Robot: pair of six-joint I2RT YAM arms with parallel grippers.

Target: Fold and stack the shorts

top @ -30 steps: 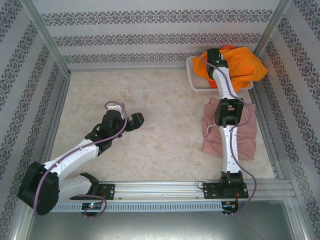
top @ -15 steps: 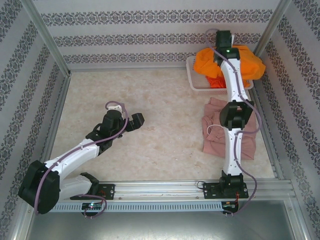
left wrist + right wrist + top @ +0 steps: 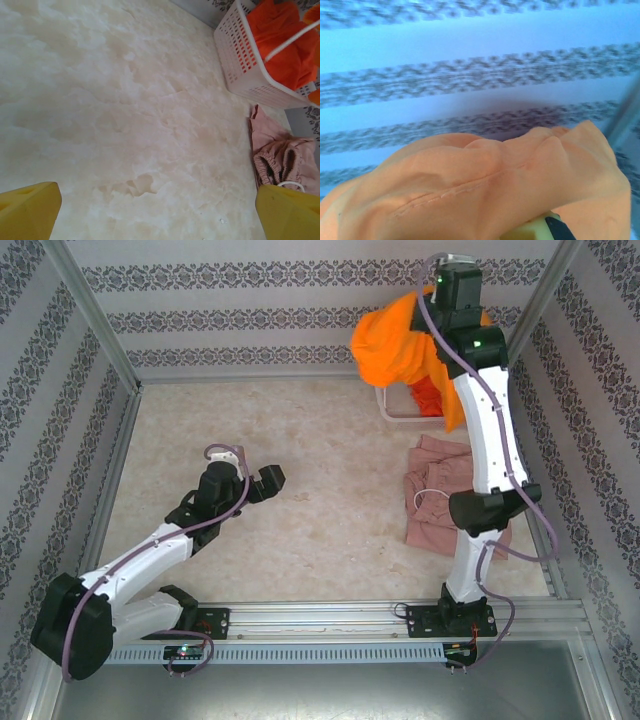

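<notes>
White mesh basket (image 3: 240,55) holding orange shorts (image 3: 280,45), pink shorts (image 3: 274,145) beside

Open tabletop (image 3: 330,470) at centre and left; basket (image 3: 235,55), pink shorts (image 3: 432,508) and hanging orange shorts (image 3: 395,340) crowd the far right corner.

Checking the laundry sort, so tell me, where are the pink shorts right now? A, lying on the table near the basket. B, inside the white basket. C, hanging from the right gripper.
A: the pink shorts lie crumpled on the table just outside the basket; the pair held up is the orange shorts.
</notes>
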